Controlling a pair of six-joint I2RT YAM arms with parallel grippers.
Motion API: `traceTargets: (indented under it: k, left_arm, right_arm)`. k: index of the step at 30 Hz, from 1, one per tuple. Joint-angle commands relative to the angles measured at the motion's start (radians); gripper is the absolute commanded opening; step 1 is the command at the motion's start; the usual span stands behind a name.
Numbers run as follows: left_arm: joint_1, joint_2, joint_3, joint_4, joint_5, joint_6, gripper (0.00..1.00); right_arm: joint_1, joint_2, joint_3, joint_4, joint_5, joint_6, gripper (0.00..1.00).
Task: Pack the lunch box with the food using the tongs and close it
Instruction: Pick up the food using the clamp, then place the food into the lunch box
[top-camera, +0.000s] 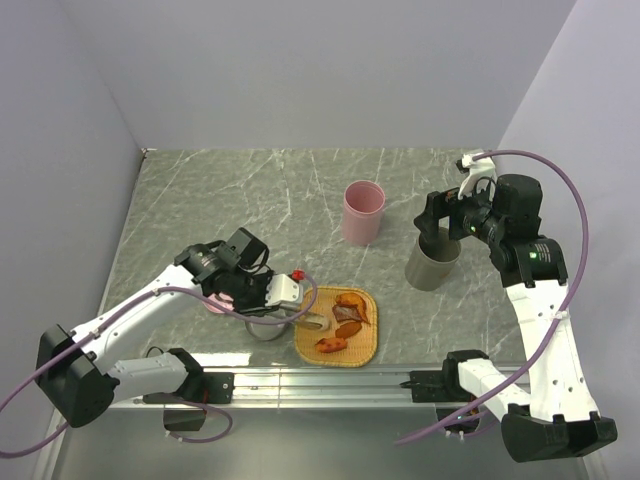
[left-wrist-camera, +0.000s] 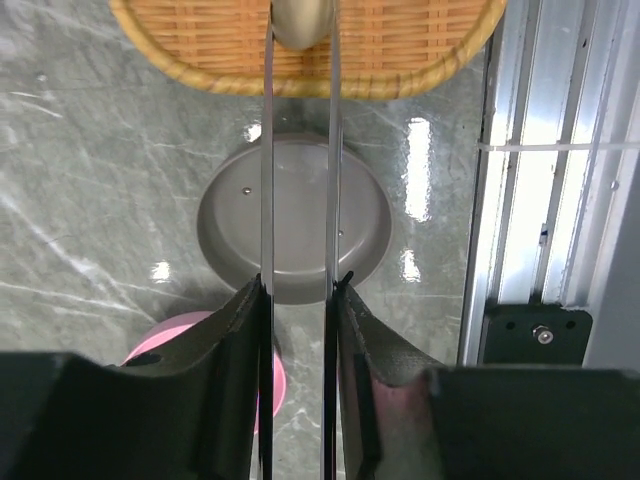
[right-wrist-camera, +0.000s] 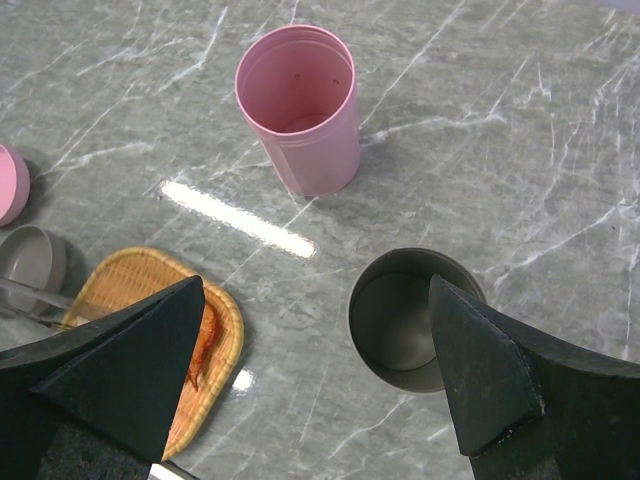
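Note:
My left gripper (top-camera: 285, 292) (left-wrist-camera: 300, 285) is shut on the slim metal tongs (left-wrist-camera: 268, 150), one finger pressing each arm. The tongs reach over the shallow grey dish (left-wrist-camera: 295, 225) (top-camera: 262, 328) to the woven tray (left-wrist-camera: 400, 50) (top-camera: 368, 345). Their tips sit against both sides of a pale beige ball (left-wrist-camera: 302, 20) (top-camera: 313, 322). Brown-orange food pieces (top-camera: 350, 306) (right-wrist-camera: 205, 335) lie on the tray. The shallow pink dish (left-wrist-camera: 165, 342) (top-camera: 215, 304) lies under the left wrist. My right gripper (top-camera: 450, 215) (right-wrist-camera: 315, 285) hangs open above the tall grey cup (top-camera: 433, 265) (right-wrist-camera: 405, 320), holding nothing. The pink cup (top-camera: 362, 212) (right-wrist-camera: 300, 105) stands behind.
The metal base rail (top-camera: 320, 380) (left-wrist-camera: 560, 200) runs along the near table edge, just right of the grey dish in the left wrist view. White walls close off the marble table (top-camera: 250, 190) at the back and on both sides.

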Motion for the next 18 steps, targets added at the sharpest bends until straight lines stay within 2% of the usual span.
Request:
traceTargets:
  k: [1, 8, 13, 16, 18]
  left_arm:
    - [-0.004, -0.039, 0.090, -0.010, 0.034, -0.030, 0.23]
    - [-0.001, 0.002, 0.301, -0.017, 0.124, -0.167, 0.13]
    - [0.069, 0.152, 0.476, 0.025, 0.202, -0.357, 0.13]
    - [0.135, 0.267, 0.651, 0.052, 0.246, -0.482, 0.14]
    - [0.174, 0.342, 0.713, 0.092, 0.249, -0.539, 0.15]
  right_arm:
    - [-0.006, -0.014, 0.010, 0.018, -0.011, -0.005, 1.00]
    - [-0.008, -0.001, 0.029, 0.004, -0.022, -0.002, 1.00]
    - [-0.009, 0.009, 0.038, -0.006, -0.025, -0.002, 1.00]
    - [-0.008, 0.009, 0.035, -0.003, -0.018, 0.004, 1.00]
    - [-0.009, 0.003, 0.032, -0.003, -0.021, 0.013, 1.00]
